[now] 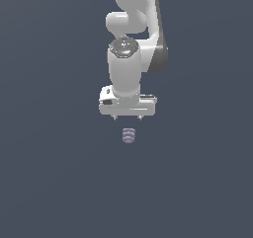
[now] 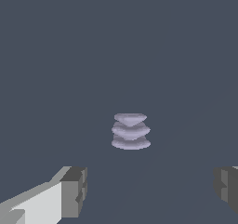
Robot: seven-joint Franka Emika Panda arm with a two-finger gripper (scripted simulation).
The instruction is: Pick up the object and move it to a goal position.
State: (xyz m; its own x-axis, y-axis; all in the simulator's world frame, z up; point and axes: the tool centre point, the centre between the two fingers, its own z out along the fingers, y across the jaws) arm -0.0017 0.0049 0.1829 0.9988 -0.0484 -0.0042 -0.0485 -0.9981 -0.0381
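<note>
- Ribbed cylinder (image 1: pixel 129 135) upright on floor, ungrasped, at 6 o'clock from gripper (image 1: pixel 128 117)
- Jaws spread wide, holding nothing
- Grasp, lift and transfer outstanding

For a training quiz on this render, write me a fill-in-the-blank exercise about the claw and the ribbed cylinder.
1. The small pale lavender-grey ribbed cylinder stands ____ on the plain dark grey floor.
2. The white claw has its two fingers spread ____.
3. In the exterior view, the claw sits ____ the cylinder, not touching it.
4. The claw's fingers hold ____.

Missing words: upright; open; above; nothing
</note>
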